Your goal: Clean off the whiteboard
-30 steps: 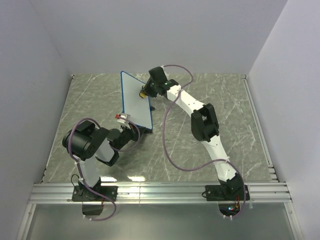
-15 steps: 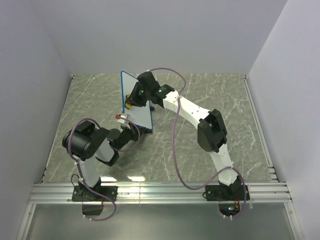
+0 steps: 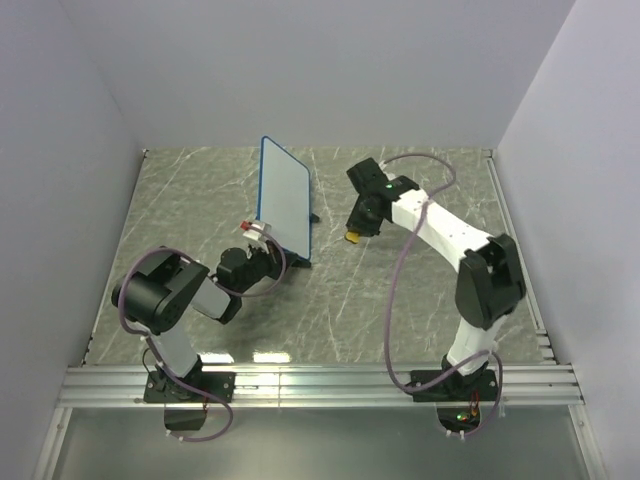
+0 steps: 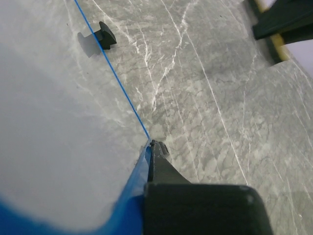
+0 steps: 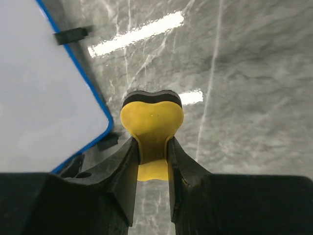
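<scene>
Whiteboard (image 3: 285,195) stands on edge on the marbled tabletop (image 3: 400,300), left of centre and toward the back, leaning a little, with its white face turned toward the right arm. On its near lower corner the left jaws are clenched tight over the blue frame; the left wrist view shows one black finger (image 4: 157,164) pressed against that frame, with a small black foot (image 4: 105,35) jutting from the far edge. The right jaws grasp the yellow-and-black eraser (image 3: 353,237), squeezing its yellow body so it bulges between the fingers, black pad facing away. The eraser hangs over bare tabletop, apart from the board and to its right, not touching it. As much of the board face as shows is plain white in all three views; no scribble or smear can be made out. Judgement: wiping looks done, or very nearly. What seems left is a check of the hidden strip near the clamped corner, then letting the board down and putting the eraser away.
</scene>
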{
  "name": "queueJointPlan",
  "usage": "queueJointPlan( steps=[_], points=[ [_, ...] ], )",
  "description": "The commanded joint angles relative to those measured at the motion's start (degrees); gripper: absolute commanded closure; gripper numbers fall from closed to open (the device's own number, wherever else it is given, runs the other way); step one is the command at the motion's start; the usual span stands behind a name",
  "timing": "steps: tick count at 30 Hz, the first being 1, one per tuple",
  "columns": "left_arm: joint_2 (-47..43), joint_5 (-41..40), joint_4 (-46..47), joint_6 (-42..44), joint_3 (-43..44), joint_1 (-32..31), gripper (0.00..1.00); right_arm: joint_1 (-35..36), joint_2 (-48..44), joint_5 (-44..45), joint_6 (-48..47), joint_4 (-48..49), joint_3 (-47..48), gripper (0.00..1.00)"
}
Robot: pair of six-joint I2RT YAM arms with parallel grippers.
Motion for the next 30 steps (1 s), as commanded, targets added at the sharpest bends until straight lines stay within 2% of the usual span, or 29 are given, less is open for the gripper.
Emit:
queueJointPlan(
  steps=[1, 2, 3, 4, 7, 9, 13, 17, 23, 30],
  points=[
    [-0.45, 4.75, -12.82, 2.03, 2.71, -1.5, 1.0, 1.06, -5.59, 6.15, -1.82, -6.81, 0.33, 1.0],
    [-0.89, 4.49, -13.79, 2.55, 3.24, -1.5, 1.0, 0.97, -5.94, 6.15, -1.29, -7.7, 0.24, 1.0],
    [-1.06, 4.31, -15.71, 2.73, 3.68, -1.5, 1.0, 0.79, -5.77, 6.24, -0.85, -8.67, 0.5, 0.92],
    [-1.24, 4.05, -16.78, 2.99, 4.65, -1.5, 1.0, 0.44, -5.16, 6.33, -0.67, -10.51, 1.11, 0.6],
    [-1.77, 2.99, -22.39, 4.83, 7.63, -1.5, 1.0, 0.35, -3.67, 5.45, -1.28, -11.32, 2.61, 0.25],
    [-1.77, 2.03, -26.43, 6.68, 9.39, -1.5, 1.0, 0.18, -2.87, 3.53, -3.12, -10.7, 3.49, 0.1],
    [-0.63, 2.46, -32.75, 9.58, 15.79, -1.06, 1.0, -0.09, -0.49, 1.4, -5.68, -13.24, 7.44, 0.07],
    [-1.76, 2.99, -41.3, 12.3, 20.73, -0.36, 1.0, -0.61, -4.18, -1.67, -7.43, -10.62, 4.64, 0.05],
    [-9.57, 3.87, -51.65, 14.68, 24.78, 0.52, 1.0, -2.28, -7.52, -5.27, -9.72, -11.58, 3.14, 0.05],
    [-18.55, 2.99, -59.48, 16.7, 26.45, 0.7, 1.0, -4.04, -11.13, -7.12, -12.88, -12.72, 1.56, 0.05]
  ],
)
